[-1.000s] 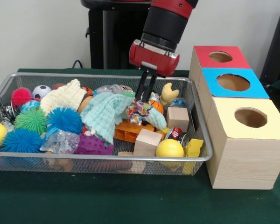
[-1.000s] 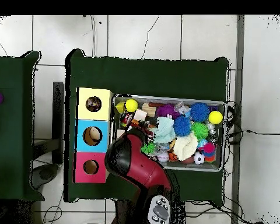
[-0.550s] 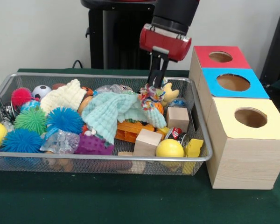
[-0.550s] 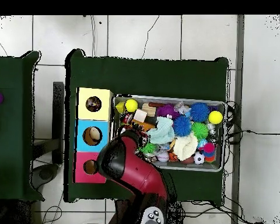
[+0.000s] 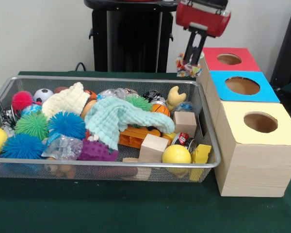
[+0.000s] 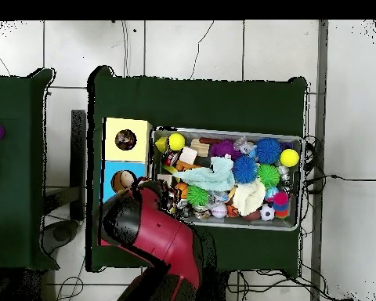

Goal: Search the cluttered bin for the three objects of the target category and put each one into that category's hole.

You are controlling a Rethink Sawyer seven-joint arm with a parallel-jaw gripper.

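My gripper (image 5: pixel 189 60) hangs above the bin's far right corner, just left of the red-topped box (image 5: pixel 230 59). It is shut on a small multicoloured crinkly toy (image 5: pixel 187 66), which dangles in the air clear of the bin. The red box's round hole (image 5: pixel 229 59) lies to the right of the toy. In the overhead view the arm (image 6: pixel 148 235) covers the gripper, the toy and the red box. The wire mesh bin (image 5: pixel 106 165) holds spiky balls, a teal cloth (image 5: pixel 121 119), wooden blocks and other toys.
A blue-topped box (image 5: pixel 242 86) and a yellow-topped box (image 5: pixel 259 121), each with a round hole, stand in a row in front of the red one. A yellow ball (image 5: pixel 176 154) and a wooden block (image 5: pixel 153 145) lie at the bin's near right.
The gripper has lifted the multicoloured toy out of the bin and carried it up and to the right, toward the red box. The teal cloth has settled flatter.
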